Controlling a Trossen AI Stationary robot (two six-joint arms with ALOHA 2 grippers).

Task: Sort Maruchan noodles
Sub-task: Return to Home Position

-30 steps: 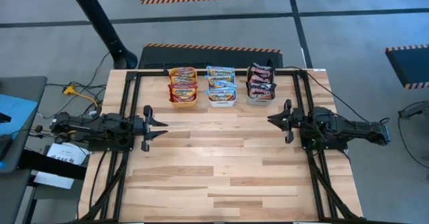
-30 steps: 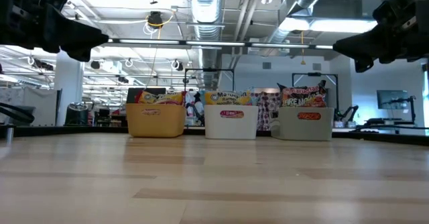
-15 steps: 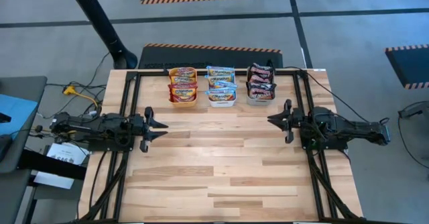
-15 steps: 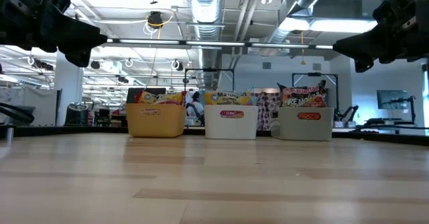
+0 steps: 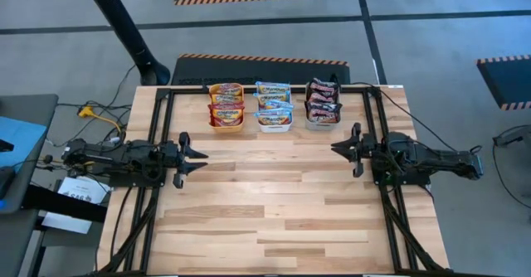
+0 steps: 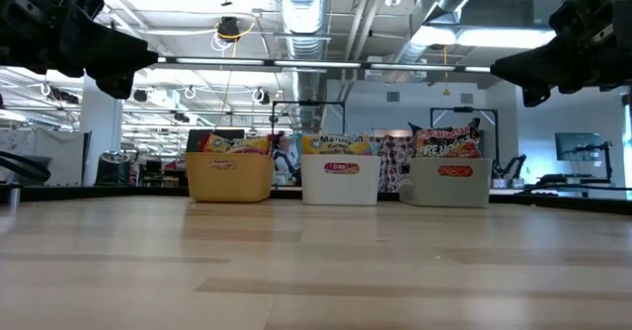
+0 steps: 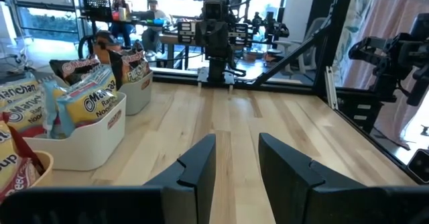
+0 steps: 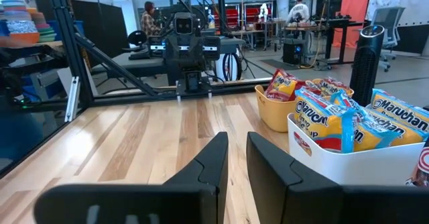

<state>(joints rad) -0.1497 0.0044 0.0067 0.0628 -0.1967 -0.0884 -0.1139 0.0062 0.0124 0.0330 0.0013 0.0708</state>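
The Maruchan noodles sit in three bins in a row along the table's far edge. Orange-yellow packets fill the orange bin, light blue packets the white bin, and dark maroon packets the grey bin. My left gripper hovers level at the table's left side, pointing right, open with nothing between its fingers. My right gripper hovers level at the right side, pointing left, its fingers a narrow gap apart and empty.
A black frame runs around the table's far and side edges. Bare wooden tabletop lies between the two arms and toward the near edge. People sit at desks in the room beyond.
My left gripper has rolled slightly about its own pointing line while staying in place. The packets and bins are as they were.
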